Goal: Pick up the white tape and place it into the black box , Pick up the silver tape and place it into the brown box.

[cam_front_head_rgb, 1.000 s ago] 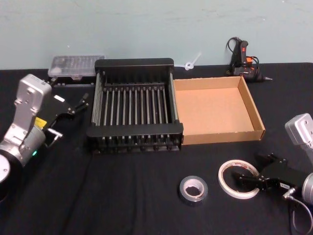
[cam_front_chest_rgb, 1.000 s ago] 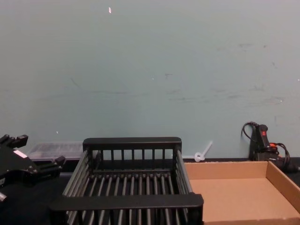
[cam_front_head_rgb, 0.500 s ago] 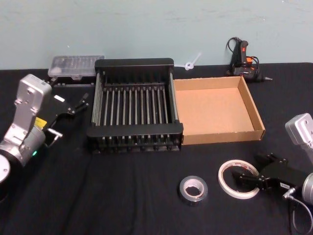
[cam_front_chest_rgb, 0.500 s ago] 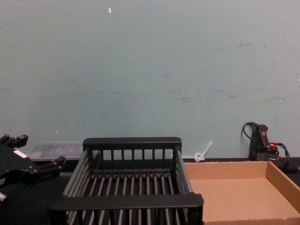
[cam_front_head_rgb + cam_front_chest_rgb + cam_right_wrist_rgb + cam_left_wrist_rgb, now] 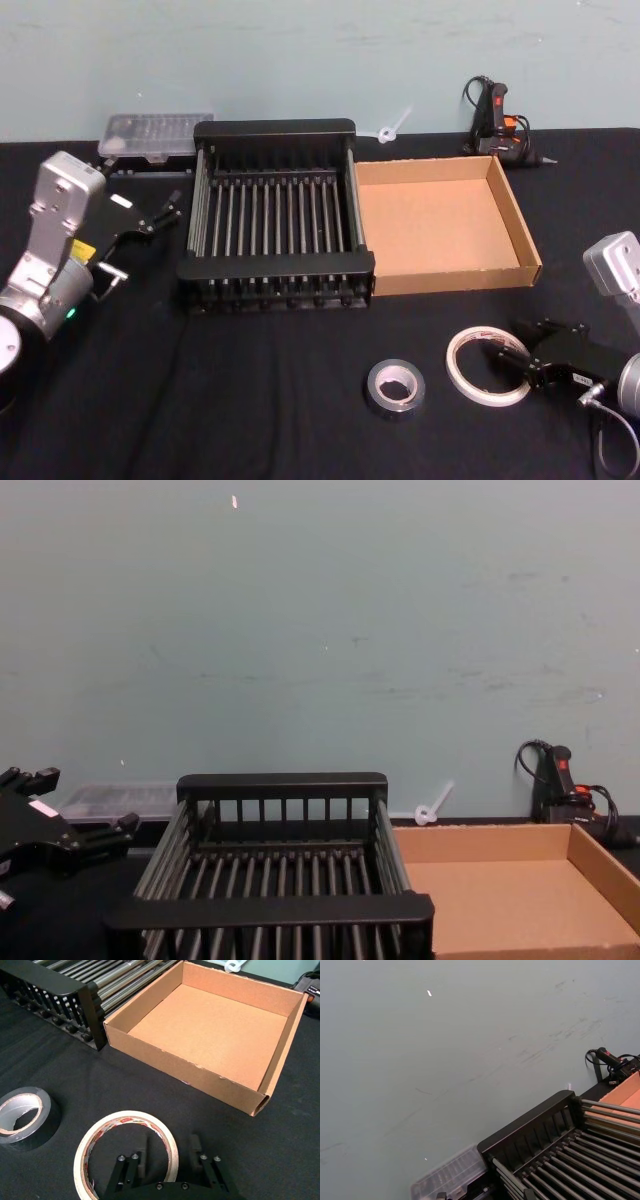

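- Since a second ago the right gripper has partly closed without moving away, and its fingertips still sit over the near-right arc of the white tape rather than deeper across the ring; the tape itself has not shifted
- White tape lies flat on the black table, hole facing up, in front of the brown box and just right of the silver tape
- Being a flat ring, it has no long axis; what matters is that its wall stands upright and thin
- From the right wrist view the fingers are spread apart, one inside the ring and one outside, straddling the wall without yet pinching it
- Right arm is plainly the nearer one; the left gripper hangs parked beside the black box, fingers wide apart, holding nothing
- My judgement: the next move turns on closing across that wall, then carrying the ring leftward past the brown box to the black box
- Silver tape also lies flat, well apart from both boxes
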You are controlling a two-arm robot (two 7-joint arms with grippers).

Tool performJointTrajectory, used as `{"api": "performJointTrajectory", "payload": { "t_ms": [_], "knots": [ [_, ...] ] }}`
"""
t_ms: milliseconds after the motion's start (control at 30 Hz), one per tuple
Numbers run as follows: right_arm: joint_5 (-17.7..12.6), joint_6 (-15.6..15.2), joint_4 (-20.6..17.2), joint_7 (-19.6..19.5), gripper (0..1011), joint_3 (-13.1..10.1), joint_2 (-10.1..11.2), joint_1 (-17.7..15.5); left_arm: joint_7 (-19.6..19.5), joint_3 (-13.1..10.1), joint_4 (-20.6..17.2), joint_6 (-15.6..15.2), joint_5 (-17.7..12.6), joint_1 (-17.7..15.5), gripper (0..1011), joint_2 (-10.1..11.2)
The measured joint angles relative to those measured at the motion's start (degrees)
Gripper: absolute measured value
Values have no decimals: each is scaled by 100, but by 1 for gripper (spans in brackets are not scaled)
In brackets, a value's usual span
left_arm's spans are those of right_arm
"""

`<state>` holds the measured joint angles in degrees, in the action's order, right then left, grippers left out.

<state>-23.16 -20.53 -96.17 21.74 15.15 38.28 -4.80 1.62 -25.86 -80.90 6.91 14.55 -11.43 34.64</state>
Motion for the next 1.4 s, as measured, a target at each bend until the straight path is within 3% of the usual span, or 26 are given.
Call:
{"api": "performJointTrajectory", "payload": {
  "t_ms": [67,167,200,500,1400],
  "knots": [
    [0,0,0,-1,476,0,0,0,0,0,0,0,0,0,1002,0],
    [0,0,0,-1,416,0,0,0,0,0,0,0,0,0,1001,0],
    [0,0,0,-1,346,0,0,0,0,0,0,0,0,0,1002,0],
    [0,0,0,-2,90,0,0,0,0,0,0,0,0,0,1001,0],
    [5,67,-4,19,58,-10,2,-8,0,0,0,0,0,0,1001,0]
  ]
}}
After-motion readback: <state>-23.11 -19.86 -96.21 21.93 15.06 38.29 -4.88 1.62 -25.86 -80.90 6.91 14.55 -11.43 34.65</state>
